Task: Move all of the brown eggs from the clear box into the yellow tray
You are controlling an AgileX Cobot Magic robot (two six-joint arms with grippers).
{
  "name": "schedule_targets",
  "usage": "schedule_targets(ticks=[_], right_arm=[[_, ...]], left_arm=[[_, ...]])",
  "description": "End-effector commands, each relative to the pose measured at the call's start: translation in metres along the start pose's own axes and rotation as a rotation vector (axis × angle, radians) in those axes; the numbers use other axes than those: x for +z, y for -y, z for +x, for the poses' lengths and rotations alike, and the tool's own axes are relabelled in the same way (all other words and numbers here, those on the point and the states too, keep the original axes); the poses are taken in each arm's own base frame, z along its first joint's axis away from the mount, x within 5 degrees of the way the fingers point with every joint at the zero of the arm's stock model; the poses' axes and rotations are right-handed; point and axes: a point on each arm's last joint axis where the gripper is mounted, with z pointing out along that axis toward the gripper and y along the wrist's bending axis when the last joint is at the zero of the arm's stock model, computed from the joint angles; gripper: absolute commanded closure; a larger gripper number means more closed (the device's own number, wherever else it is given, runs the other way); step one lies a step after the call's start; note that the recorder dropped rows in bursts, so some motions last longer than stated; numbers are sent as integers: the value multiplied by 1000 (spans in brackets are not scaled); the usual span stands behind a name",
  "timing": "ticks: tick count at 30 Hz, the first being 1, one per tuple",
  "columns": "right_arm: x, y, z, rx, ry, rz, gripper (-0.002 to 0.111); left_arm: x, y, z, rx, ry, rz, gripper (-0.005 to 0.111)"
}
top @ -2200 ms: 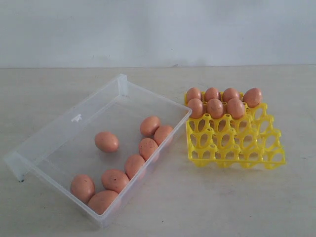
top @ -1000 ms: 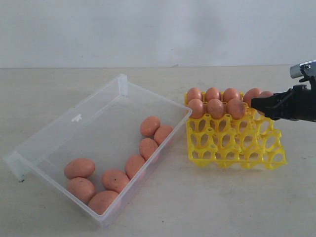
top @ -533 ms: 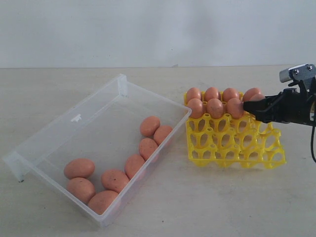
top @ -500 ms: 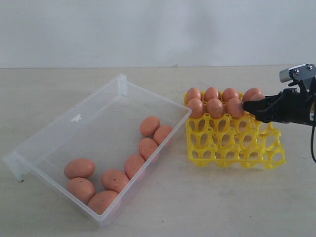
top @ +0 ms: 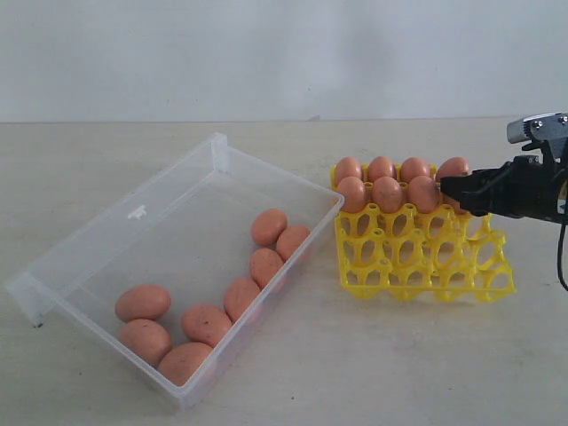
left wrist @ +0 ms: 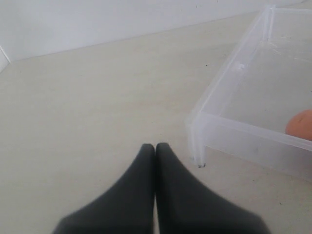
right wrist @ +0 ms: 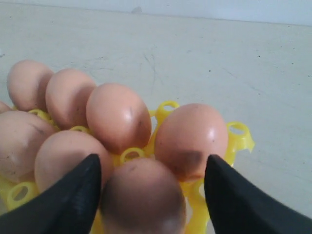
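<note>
Jaws of the right gripper stand apart, straddling one brown egg seated in the second row of the yellow tray, with a gap showing on one side. Seven more eggs fill neighbouring cups. Left gripper jaws are pressed together over bare table, beside a corner of the clear box. Eight eggs lie inside.

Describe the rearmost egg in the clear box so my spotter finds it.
Start at the clear box, left of the yellow tray. Brown eggs line its tray-side wall. The rearmost egg ends that line, highest in the exterior view, with only bare box floor behind it.
</note>
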Motion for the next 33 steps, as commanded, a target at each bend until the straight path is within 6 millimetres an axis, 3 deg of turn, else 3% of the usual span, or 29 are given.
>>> schedule_targets(ticks=[1, 7, 10, 13, 16, 19, 20, 23, 25, 28, 31, 33], right_arm=[[0, 0, -2, 0, 10, -2, 47], [-4, -1, -10, 89, 27, 0, 47], [-12, -5, -27, 214, 66, -4, 47], [-28, -14, -59, 233, 154, -25, 48], [-50, -29, -94, 250, 260, -71, 64], [-84, -55, -134, 234, 360, -141, 101], [-97, -65, -146, 214, 377, -166, 108], [-130, -94, -166, 49, 377, -183, 109], [-144, -100, -169, -73, 314, -95, 109], [-153, -84, -159, -158, 139, 179, 109], [-159, -55, -144, 96, 112, 486, 109], [-161, -49, -133, 210, 119, 564, 109]], left_arm=[[0, 0, -1, 1, 6, 0, 111], [0, 0, -1, 1, 6, 0, 111], [0, 0, -1, 5, 4, -1, 111], [0, 0, -1, -1, 4, 1, 111], [0, 0, -1, -1, 4, 1, 111], [0, 0, -1, -2, 4, 1, 111], [0, 0, -1, -3, 4, 1, 109], [0, 0, -1, -5, 4, 1, 94], [0, 0, -1, -5, 4, 1, 79], [0, 0, -1, -5, 4, 1, 66], [0, 0, -1, -1, 4, 0, 65], [0, 0, -1, 4, 6, -1, 65]])
